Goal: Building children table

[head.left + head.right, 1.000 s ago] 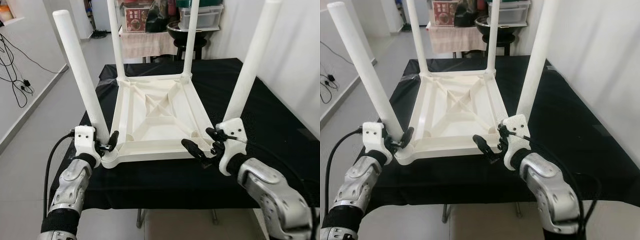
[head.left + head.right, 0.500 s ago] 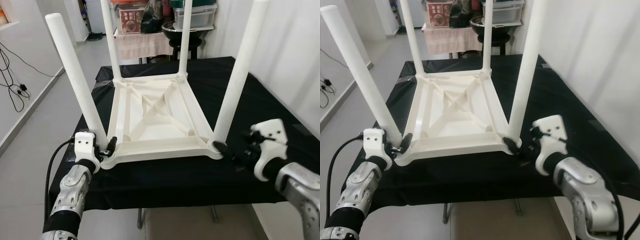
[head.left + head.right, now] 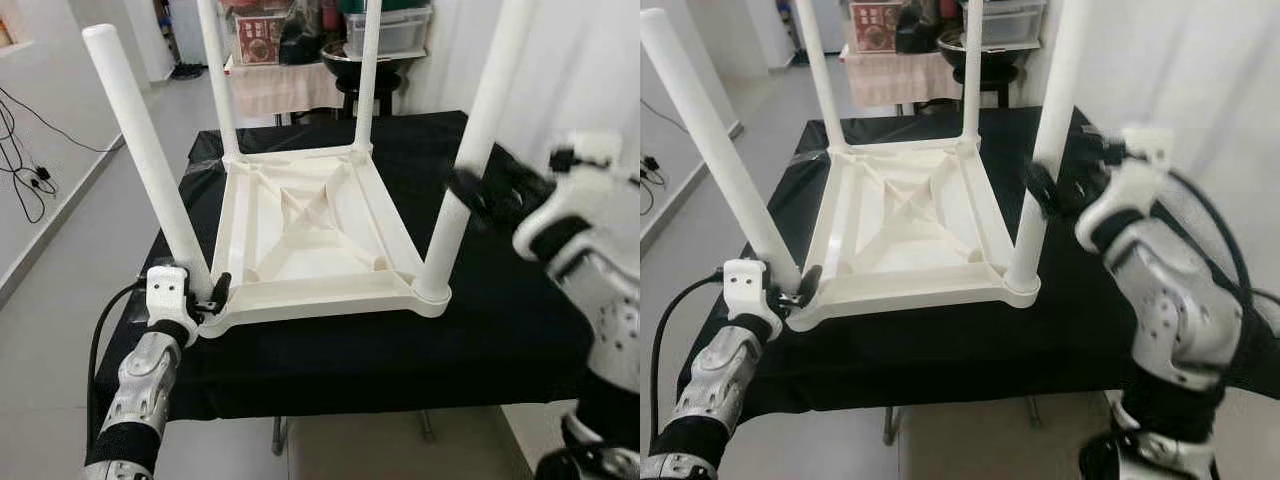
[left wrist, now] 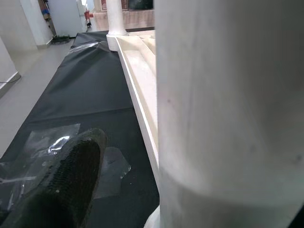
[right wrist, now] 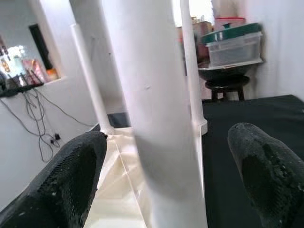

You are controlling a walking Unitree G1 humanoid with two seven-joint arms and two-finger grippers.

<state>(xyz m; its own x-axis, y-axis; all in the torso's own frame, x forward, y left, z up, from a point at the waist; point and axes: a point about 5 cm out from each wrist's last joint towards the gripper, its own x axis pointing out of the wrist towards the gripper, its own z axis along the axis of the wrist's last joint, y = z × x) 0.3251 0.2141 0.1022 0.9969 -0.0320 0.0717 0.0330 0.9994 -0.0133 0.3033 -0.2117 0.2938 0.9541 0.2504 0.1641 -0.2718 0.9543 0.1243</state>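
Observation:
A white children's table (image 3: 310, 215) lies upside down on a black-covered table (image 3: 500, 330), with all its legs pointing up. My left gripper (image 3: 210, 296) sits low at the base of the near-left leg (image 3: 150, 160). It is open, and the left wrist view has one finger (image 4: 61, 185) apart from the leg (image 4: 228, 104). My right gripper (image 3: 480, 190) is raised to mid-height of the near-right leg (image 3: 470, 150). It is open, with its fingers (image 5: 71, 175) on either side of that leg (image 5: 156, 109) without touching it.
Behind the black table stand a stool with a dark bowl (image 3: 375, 65), a clear storage box (image 3: 390, 25) and a small cloth-covered stand (image 3: 280, 85). A white wall (image 3: 600, 70) is close on the right. Cables (image 3: 30, 170) hang down the wall at the left.
My right gripper left the table's near-right corner, swung out to the right and rose to mid-height of the near-right leg. The left gripper stayed put. The view shifted slightly.

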